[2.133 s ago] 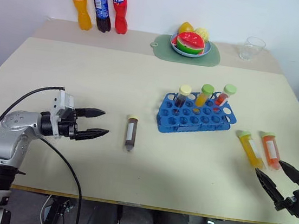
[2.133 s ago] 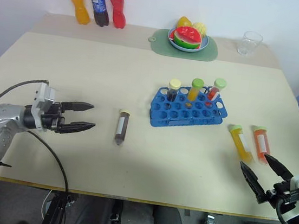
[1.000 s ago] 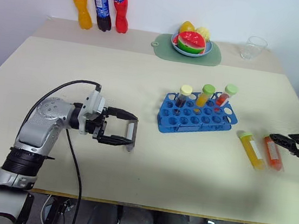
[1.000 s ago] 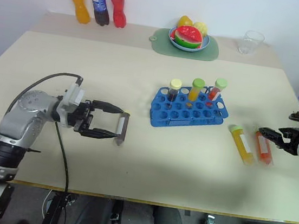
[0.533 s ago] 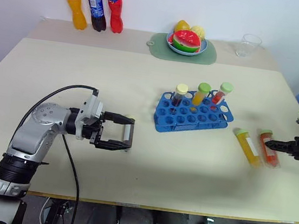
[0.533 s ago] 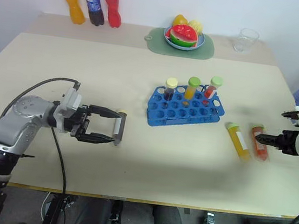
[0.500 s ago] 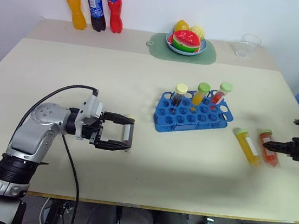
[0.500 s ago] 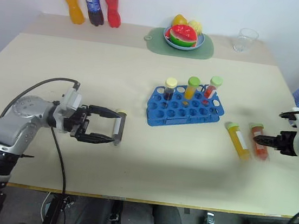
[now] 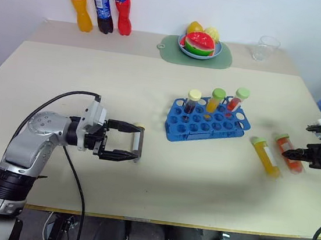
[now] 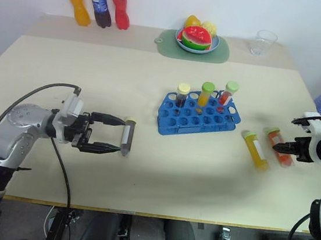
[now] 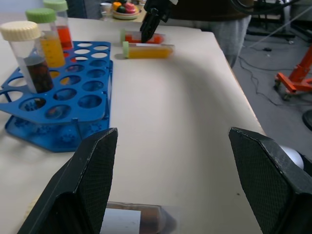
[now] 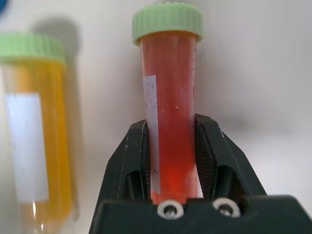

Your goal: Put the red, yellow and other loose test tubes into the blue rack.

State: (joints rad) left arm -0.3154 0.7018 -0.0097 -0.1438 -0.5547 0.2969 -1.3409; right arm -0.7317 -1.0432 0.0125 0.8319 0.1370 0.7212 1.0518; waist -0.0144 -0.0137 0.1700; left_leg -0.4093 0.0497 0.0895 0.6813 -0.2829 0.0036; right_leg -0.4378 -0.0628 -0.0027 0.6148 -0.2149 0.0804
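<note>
The blue rack (image 9: 207, 123) stands right of the table's middle with three capped tubes upright in its back row. My right gripper (image 9: 304, 154) is shut on the red test tube (image 12: 168, 97), which lies on the table at the right; its pads (image 12: 214, 156) clamp the lower half. Just left of it lies the yellow tube (image 9: 264, 157). A dark brown tube (image 9: 139, 144) lies left of the rack, and my left gripper (image 9: 138, 144) is open with its fingers over it, not touching.
Three soda bottles (image 9: 98, 10) stand at the back left. A green mat with a fruit plate (image 9: 198, 45) and a clear cup (image 9: 265, 48) sit along the back edge. The table's right edge runs close behind my right gripper.
My right gripper has reached forward and shut on the red tube, which now lies a little more slanted. The left gripper stays open over the brown tube.
</note>
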